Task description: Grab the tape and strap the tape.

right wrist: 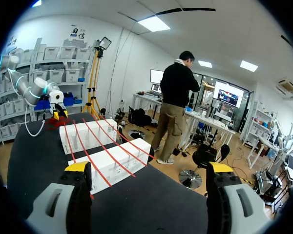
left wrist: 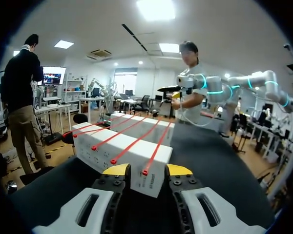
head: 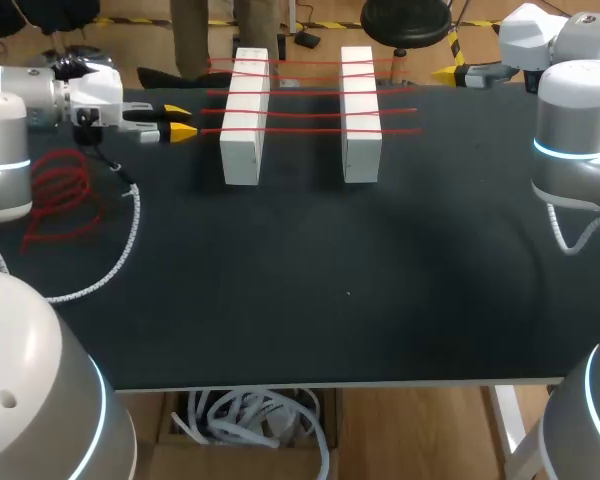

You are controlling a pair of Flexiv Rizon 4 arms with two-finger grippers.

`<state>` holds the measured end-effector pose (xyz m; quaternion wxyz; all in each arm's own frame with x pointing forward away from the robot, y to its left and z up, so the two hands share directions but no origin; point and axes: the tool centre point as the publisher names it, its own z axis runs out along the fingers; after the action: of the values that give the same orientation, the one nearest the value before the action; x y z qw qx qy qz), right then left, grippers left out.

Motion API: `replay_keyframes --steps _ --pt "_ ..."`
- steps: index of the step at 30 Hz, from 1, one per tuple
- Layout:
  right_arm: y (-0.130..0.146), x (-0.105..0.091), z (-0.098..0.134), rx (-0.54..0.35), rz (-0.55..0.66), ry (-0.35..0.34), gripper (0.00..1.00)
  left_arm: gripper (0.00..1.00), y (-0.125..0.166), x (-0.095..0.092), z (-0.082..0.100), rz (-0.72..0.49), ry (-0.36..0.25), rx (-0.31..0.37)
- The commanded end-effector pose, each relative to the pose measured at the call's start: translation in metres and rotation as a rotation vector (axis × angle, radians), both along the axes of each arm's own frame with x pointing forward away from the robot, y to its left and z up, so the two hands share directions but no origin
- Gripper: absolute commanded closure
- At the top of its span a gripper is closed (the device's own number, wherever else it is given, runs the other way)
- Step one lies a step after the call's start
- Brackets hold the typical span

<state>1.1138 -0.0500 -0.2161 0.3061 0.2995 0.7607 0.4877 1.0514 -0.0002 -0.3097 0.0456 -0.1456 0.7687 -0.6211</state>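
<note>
Red tape (head: 300, 110) lies in five taut strands across two white blocks (head: 244, 115) that stand side by side, a little apart, on the black tabletop (head: 330, 300). The blocks seem to serve as posts, so each strand bridges the gap between them and its ends hang over the outer faces.

The nearest strand (head: 300, 131) is the one in play. In the left wrist view its end (left wrist: 145, 171) sits on the face of the closer block, straight ahead of the left jaws and in line with the gap between them. Those jaws are slightly spread, with their yellow fingertips (left wrist: 116, 169) on either side of that line and touching nothing I can make out. Judging by this alignment, they are placed to deal with that end rather than to fetch new tape.

A loose heap of spare red tape (head: 58, 190) lies on the tabletop near the left arm (head: 40, 100), within easy reach for the next strand. A white coiled cable (head: 130, 240) trails beside the heap.

The right arm (head: 570, 130) is held back at the far right corner, well apart from the blocks. The right jaws are spread wide and empty, and their fingertips (right wrist: 78, 166) frame the blocks from a distance. That arm appears to be parked out of the way, ready to take the strand's other end.
</note>
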Motion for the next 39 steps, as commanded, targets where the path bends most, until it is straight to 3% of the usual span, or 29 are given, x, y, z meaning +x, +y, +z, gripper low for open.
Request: replay_keyframes --steps 1,20,29,36,39 --pt "0.0 0.0 0.0 0.0 0.0 0.0 0.0 0.71 0.0 0.003 -0.005 -0.006 -0.001 -0.011" --pt "0.0 0.0 0.0 0.0 0.0 0.0 0.0 0.69 -0.009 0.004 -0.018 -0.054 -0.029 -0.018" --pt "0.0 0.0 0.0 0.0 0.0 0.0 0.0 0.66 -0.013 0.003 -0.026 -0.078 -0.011 -0.02" --pt "0.0 0.0 0.0 0.0 0.0 0.0 0.0 0.71 -0.017 0.003 -0.023 -0.1 -0.013 -0.032" --pt "0.0 0.0 0.0 0.0 0.0 0.0 0.0 0.65 -0.017 0.003 -0.021 -0.105 -0.021 -0.033"
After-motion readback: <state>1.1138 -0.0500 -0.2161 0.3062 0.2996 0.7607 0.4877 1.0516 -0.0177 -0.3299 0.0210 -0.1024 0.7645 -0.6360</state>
